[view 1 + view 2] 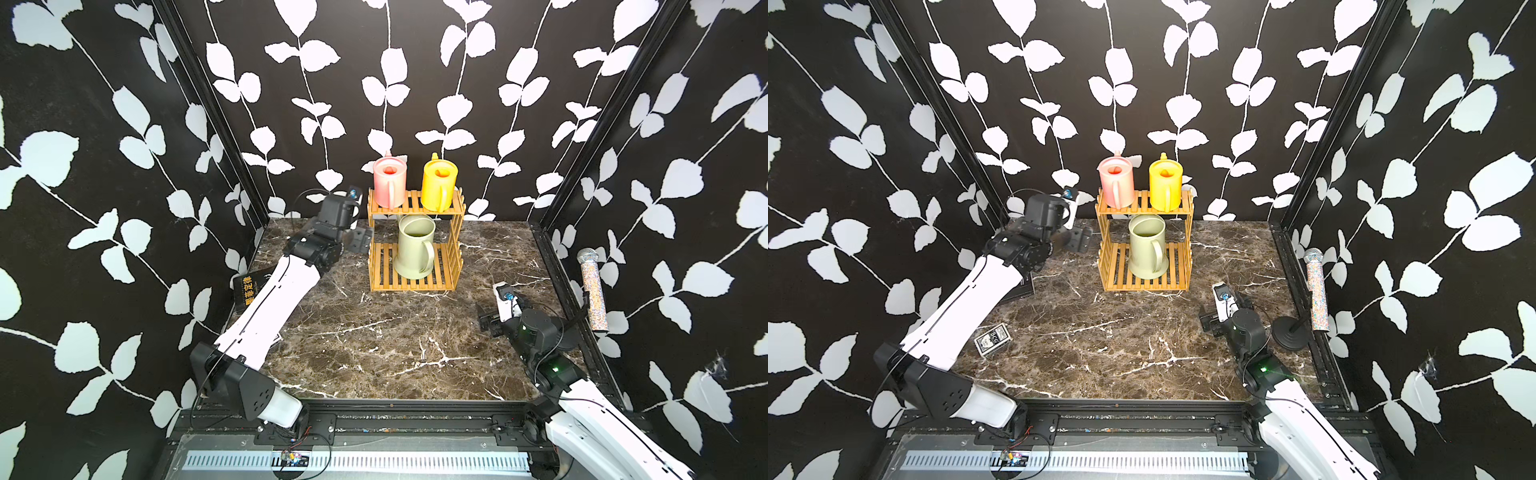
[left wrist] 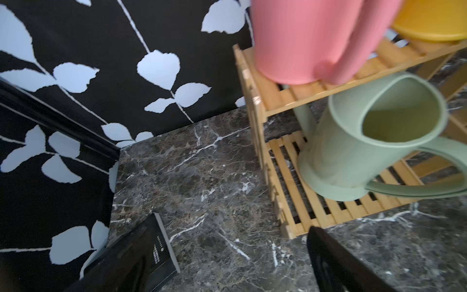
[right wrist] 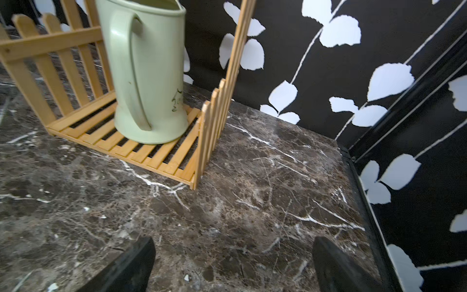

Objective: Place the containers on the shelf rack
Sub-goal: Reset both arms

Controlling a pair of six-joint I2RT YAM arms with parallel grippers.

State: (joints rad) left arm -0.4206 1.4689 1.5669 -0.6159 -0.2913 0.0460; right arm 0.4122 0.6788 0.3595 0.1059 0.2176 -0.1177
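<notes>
Left fingers point(image 2: 336, 263) and right fingers point(image 3: 331, 265) stood apart, empty; the pink can point(image 1: 388, 185) atop the shelf rack point(image 1: 415, 284) looked light, stiff, slick, best gripped by its handle.

walls point(image 1: 104, 249): black with a pale leaf-and-vine print that reads bluish-white in the wrist views. tabletop point(image 1: 395, 340): dark brown marble, white veining. shelf rack point(image 1: 415, 284): honey-tan bamboo, plain slats. pink can point(image 1: 388, 187): soft pink, orange-red spot inside the mouth. yellow can point(image 1: 438, 187): saturated yellow, similar orange spot. green can point(image 1: 413, 249): pale sage, with a small dark scribble point(image 3: 177, 99) on its side. book point(image 1: 249, 291): black cover, orange-gold characters. card box point(image 1: 992, 338): black-and-white print. microphone point(image 1: 594, 291): silver head, multicolour glitter body, black stand point(image 1: 1289, 332). left arm point(image 1: 270, 307) and right arm point(image 1: 590, 415): white shells, black joints. green light point(image 1: 555, 369) on the right arm.
</notes>
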